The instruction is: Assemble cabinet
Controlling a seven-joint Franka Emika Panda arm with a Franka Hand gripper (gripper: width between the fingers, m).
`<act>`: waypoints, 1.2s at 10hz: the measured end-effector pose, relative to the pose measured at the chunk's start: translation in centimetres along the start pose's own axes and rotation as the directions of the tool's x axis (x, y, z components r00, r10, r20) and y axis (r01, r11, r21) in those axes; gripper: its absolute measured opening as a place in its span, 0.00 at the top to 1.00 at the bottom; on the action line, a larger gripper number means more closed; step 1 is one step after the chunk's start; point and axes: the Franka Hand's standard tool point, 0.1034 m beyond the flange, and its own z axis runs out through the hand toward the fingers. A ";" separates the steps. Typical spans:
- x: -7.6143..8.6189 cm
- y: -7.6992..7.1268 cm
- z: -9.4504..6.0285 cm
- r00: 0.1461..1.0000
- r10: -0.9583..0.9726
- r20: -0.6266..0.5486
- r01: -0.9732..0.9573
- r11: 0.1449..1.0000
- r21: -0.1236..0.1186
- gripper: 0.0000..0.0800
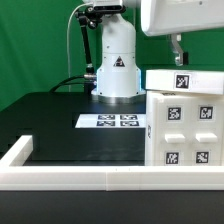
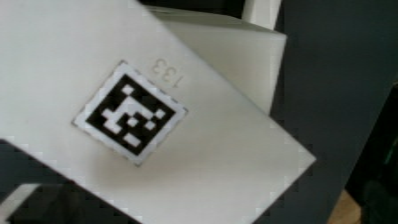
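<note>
The cabinet (image 1: 185, 128) is a large white box on the exterior view's right. Its front face has raised panels and several black-and-white tags. A flat white tagged piece (image 1: 180, 80) lies on top of it, slightly askew. My gripper (image 1: 178, 50) hangs straight above that piece, its tips close to or touching it. The exterior view does not show how the jaws stand. In the wrist view a tilted white surface (image 2: 196, 150) with a tag marked 133 (image 2: 134, 110) fills the picture. A fingertip shows there at the lower left edge.
The marker board (image 1: 113, 121) lies on the black table before the robot base (image 1: 115, 65). A long low white border rail (image 1: 70, 172) runs along the front and up the exterior view's left side.
</note>
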 end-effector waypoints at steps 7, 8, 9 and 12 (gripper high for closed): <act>-0.5 0.6 1.3 0.805 -0.593 0.035 0.593 0.805 -0.018 0.00; -0.6 0.8 1.6 0.793 -0.608 0.038 0.609 0.793 -0.017 0.00; -0.8 1.0 2.0 0.795 -0.605 0.040 0.606 0.795 -0.017 0.00; -0.9 1.1 2.7 0.800 -0.599 0.044 0.600 0.800 -0.018 0.00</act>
